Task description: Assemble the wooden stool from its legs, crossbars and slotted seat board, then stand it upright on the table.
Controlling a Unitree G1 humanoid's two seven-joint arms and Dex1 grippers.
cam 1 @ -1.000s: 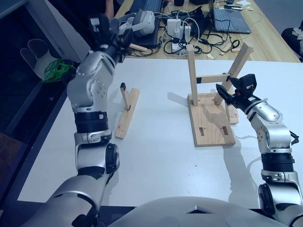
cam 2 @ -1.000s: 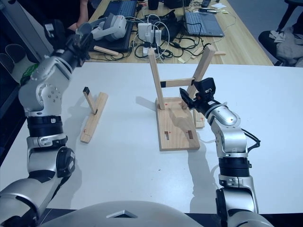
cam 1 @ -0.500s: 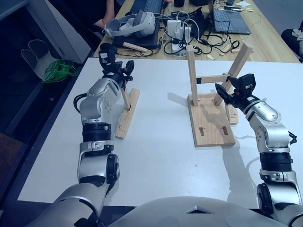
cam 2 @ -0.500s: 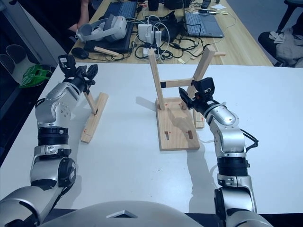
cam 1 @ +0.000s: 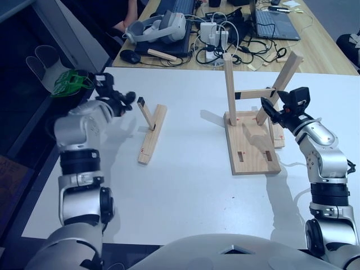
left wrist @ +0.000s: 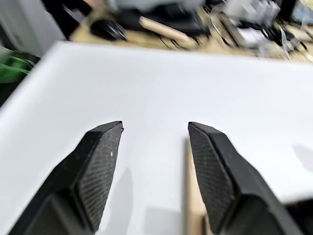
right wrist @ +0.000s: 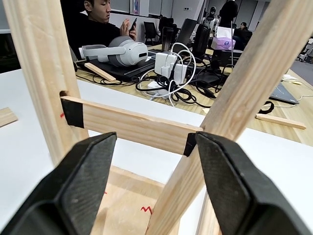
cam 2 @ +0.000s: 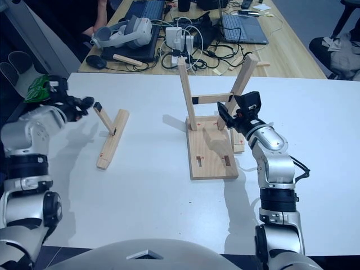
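Observation:
The slotted seat board (cam 1: 251, 151) lies flat on the white table (cam 1: 191, 185). One leg (cam 1: 229, 84) stands upright in it. A second leg (cam 1: 283, 79) leans, joined to the first by a crossbar (cam 1: 253, 93). My right gripper (cam 1: 270, 109) is open around the middle of the leaning leg (right wrist: 230, 98), which passes between its fingers (right wrist: 73, 196). A third leg (cam 1: 153, 134) lies flat at the left with a short black-tipped crossbar (cam 1: 145, 112) sticking up. My left gripper (cam 1: 126, 101) hangs open just left of that crossbar, with nothing held (left wrist: 155, 129).
Another wooden piece (cam 1: 277, 136) lies against the seat board's right side. Behind the table is a desk with a headset (cam 1: 157, 25), cables, laptops and a loose wooden stick (cam 1: 163, 55). A green object (cam 1: 67, 83) sits past the table's left corner.
My left arm has swung down from its raised pose and out to the left, past the lying leg. The right gripper has stayed at the leaning leg.

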